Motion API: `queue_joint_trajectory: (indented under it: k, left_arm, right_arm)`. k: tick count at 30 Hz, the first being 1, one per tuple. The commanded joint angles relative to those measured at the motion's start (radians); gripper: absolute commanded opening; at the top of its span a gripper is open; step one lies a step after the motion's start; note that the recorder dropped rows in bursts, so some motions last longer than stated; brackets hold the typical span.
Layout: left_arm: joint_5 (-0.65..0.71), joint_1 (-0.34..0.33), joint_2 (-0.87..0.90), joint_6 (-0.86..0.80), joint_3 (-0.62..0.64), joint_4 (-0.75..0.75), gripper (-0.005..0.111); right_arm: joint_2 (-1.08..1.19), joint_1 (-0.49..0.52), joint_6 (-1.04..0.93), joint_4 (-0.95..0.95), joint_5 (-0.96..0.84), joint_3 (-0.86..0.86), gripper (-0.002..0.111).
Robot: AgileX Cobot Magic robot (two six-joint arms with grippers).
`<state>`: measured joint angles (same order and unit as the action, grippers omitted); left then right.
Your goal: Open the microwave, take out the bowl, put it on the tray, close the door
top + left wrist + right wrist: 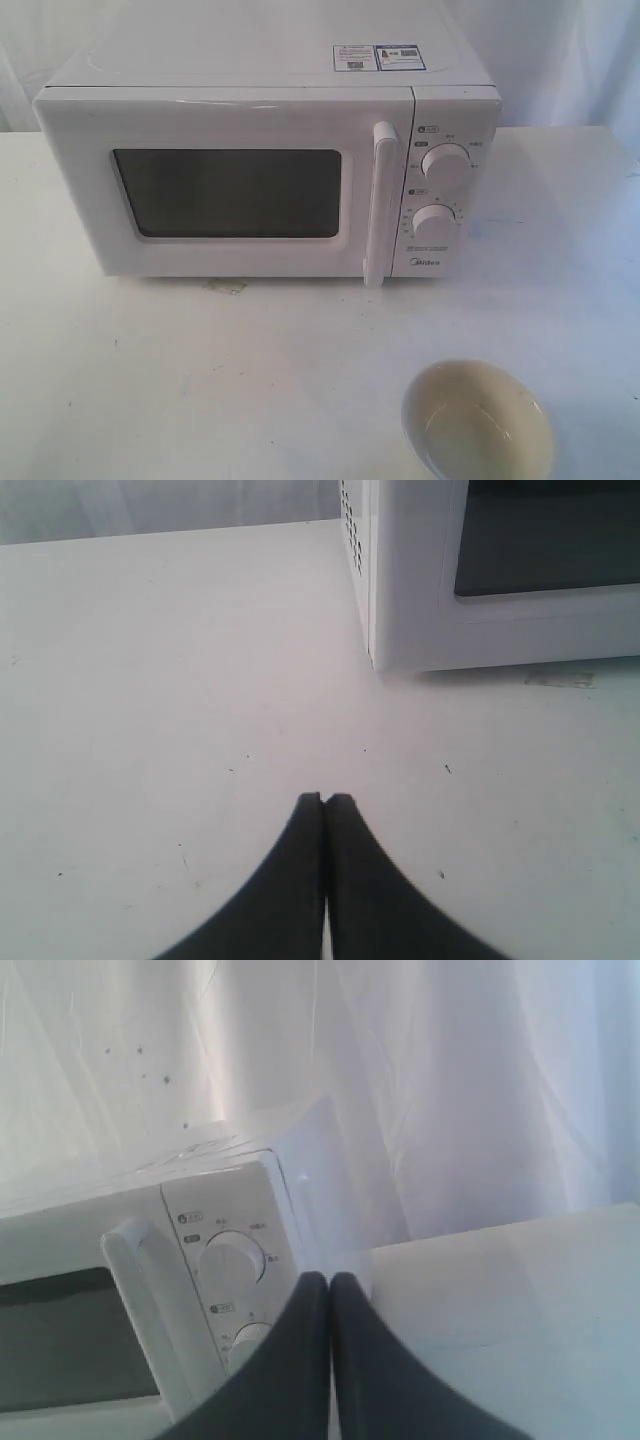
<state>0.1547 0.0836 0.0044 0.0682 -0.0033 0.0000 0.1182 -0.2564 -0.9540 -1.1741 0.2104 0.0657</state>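
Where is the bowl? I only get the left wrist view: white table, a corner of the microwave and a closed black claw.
Observer: The bowl is out on the table, in front of the microwave on its dial side, apart from it.
Operator: Is the door shut?
Observer: It looks shut. The door lies flush with the front, and its handle stands upright beside the dials.
Operator: And the other claw?
Observer: The right claw is closed too, holding nothing, and faces the dials.

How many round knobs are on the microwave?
2. The upper dial and the lower dial sit one above the other, right of the door handle.
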Motion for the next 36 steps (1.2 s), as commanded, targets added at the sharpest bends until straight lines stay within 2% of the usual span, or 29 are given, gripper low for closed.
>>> queue_joint_trajectory:
  k: [1,20,22,25,29,31,33,36]
  left_arm:
    - [0.003,-0.002,-0.004,0.001,0.003,0.006,0.000]
    - [-0.003,-0.002,-0.004,0.001,0.003,0.000,0.000]
    - [-0.003,-0.002,-0.004,0.001,0.003,0.000,0.000]
    - [-0.003,-0.002,-0.004,0.001,0.003,0.000,0.000]
    - [-0.003,-0.002,-0.004,0.001,0.003,0.000,0.000]
    - [-0.003,-0.002,-0.004,0.001,0.003,0.000,0.000]
    - [-0.003,-0.002,-0.004,0.001,0.003,0.000,0.000]
    - [-0.003,-0.002,-0.004,0.001,0.003,0.000,0.000]
  right_arm:
    - [-0.108,0.039,0.018,0.002,-0.007,-0.046,0.000]
    - [-0.118,0.048,0.165,0.016,-0.031,-0.066,0.000]
    - [-0.118,0.048,0.231,0.146,-0.056,-0.066,0.000]
    - [-0.118,0.048,0.410,0.484,-0.133,-0.066,0.000]
    - [-0.118,0.048,0.814,1.010,-0.255,-0.066,0.000]
    - [-0.118,0.048,1.002,1.210,-0.341,-0.066,0.000]
    - [-0.118,0.048,1.113,1.286,-0.446,-0.066,0.000]
    - [-0.118,0.048,1.116,1.283,-0.567,-0.066,0.000]
